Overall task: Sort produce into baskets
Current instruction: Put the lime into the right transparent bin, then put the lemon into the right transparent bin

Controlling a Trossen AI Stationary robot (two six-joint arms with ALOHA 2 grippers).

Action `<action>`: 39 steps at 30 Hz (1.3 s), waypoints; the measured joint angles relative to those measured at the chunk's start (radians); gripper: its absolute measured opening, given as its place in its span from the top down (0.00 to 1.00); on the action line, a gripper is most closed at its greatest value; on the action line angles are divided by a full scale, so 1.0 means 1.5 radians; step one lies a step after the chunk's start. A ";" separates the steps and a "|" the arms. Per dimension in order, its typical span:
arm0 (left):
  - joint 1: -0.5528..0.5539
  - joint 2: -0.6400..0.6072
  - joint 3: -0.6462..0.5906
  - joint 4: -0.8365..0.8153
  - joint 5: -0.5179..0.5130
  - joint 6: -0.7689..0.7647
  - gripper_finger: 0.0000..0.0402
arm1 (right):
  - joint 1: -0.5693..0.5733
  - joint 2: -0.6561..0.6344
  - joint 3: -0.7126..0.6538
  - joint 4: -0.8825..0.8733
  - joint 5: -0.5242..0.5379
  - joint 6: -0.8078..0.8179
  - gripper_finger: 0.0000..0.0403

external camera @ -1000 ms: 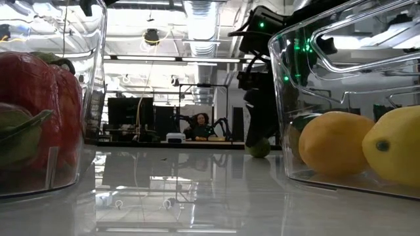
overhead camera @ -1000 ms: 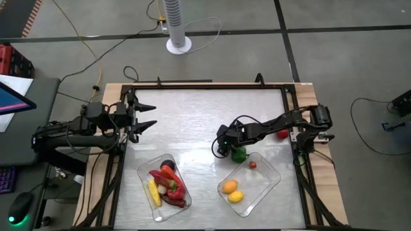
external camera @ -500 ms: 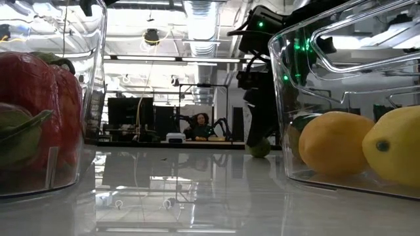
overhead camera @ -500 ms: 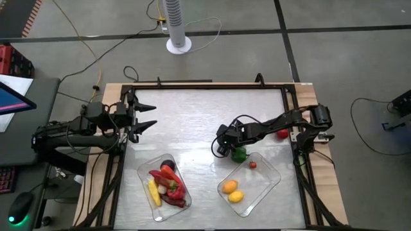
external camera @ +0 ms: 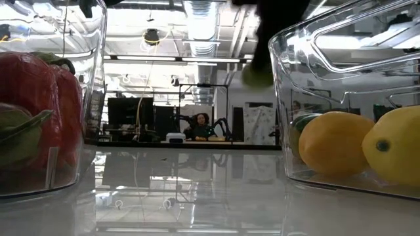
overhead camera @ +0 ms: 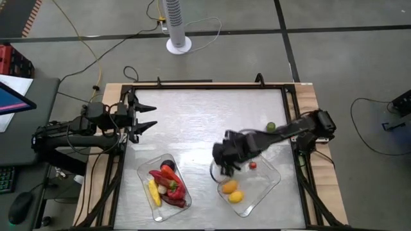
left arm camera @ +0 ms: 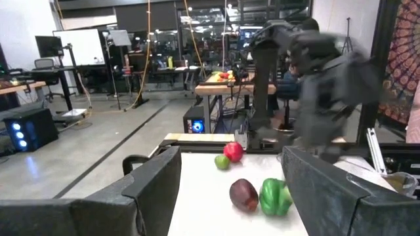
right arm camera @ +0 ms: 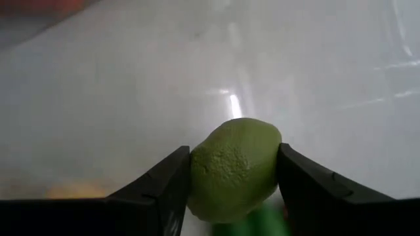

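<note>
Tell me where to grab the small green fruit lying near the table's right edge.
Take the green fruit across its middle, straight down from above: it is round and sits low on the table, with no handle. A red piece lies close beside it, so pinch across its free sides.

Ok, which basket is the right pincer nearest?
The basket holding the orange and yellow pieces; the right pincer, shut on a green fruit, at its rim. The other basket holds red chillies. Left pincer idles open, far left.
</note>
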State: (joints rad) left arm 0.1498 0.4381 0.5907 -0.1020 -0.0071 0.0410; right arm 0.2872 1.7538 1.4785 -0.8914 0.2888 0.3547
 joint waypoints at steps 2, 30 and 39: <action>0.000 0.000 0.000 0.000 0.000 0.000 0.37 | 0.040 -0.001 0.030 -0.056 0.000 0.030 0.42; 0.000 0.000 0.000 0.012 0.040 -0.055 0.37 | 0.169 0.000 -0.025 -0.266 0.002 0.446 0.23; 0.000 0.000 0.000 0.034 0.061 -0.058 0.37 | 0.115 0.000 0.003 -0.294 -0.095 0.411 0.10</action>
State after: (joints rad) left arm 0.1497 0.4383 0.5911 -0.0512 0.0841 -0.0465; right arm 0.4590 1.7535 1.4827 -1.3318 0.1465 0.9715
